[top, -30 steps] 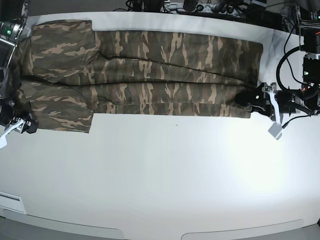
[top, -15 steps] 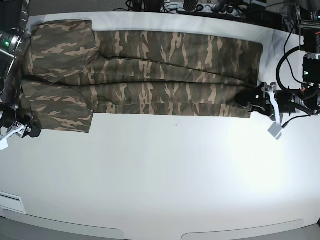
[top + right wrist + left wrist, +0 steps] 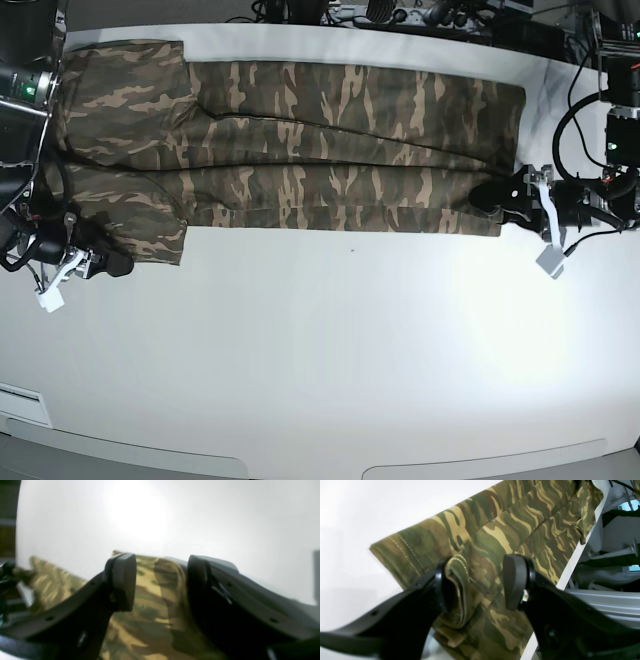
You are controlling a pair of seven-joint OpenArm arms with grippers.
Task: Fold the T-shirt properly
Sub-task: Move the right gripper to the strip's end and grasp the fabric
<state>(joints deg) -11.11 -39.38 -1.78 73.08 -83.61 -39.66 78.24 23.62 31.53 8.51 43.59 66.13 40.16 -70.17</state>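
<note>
1. Base view. We see the T-shirt [image 3: 290, 150] spread lengthwise along the far edge of the white table [image 3: 330, 350], its body already folded into a long band and its sleeves at the view's left end. The left gripper [image 3: 492, 197] lies at the view's right, at the shirt's hem corner; the right gripper [image 3: 112, 262] lies at the view's left, at the near sleeve's edge. From here we cannot judge how wide either pair of jaws stands, nor whether they touch cloth.

2. Left wrist view. Here we gain what the base view withholds: the left gripper [image 3: 480, 580] stands wide, its two black fingers [image 3: 515, 580] apart over the T-shirt [image 3: 520, 522]. A rolled lip of hem, with its pale stitching, rests against the inner face of the finger on the left of the picture; the other finger stands clear, with flat cloth between them. The jaws are not closed on the fabric. The table edge runs along the shirt's far side.

3. Right wrist view. This blurred picture shows the right gripper [image 3: 160, 580] likewise spread wide, with the T-shirt [image 3: 150, 620] lying between and below its fingers and a corner of the cloth reaching just beyond the fingertips onto the bright table [image 3: 200, 517]. We cannot tell whether the pads touch the cloth.
</note>
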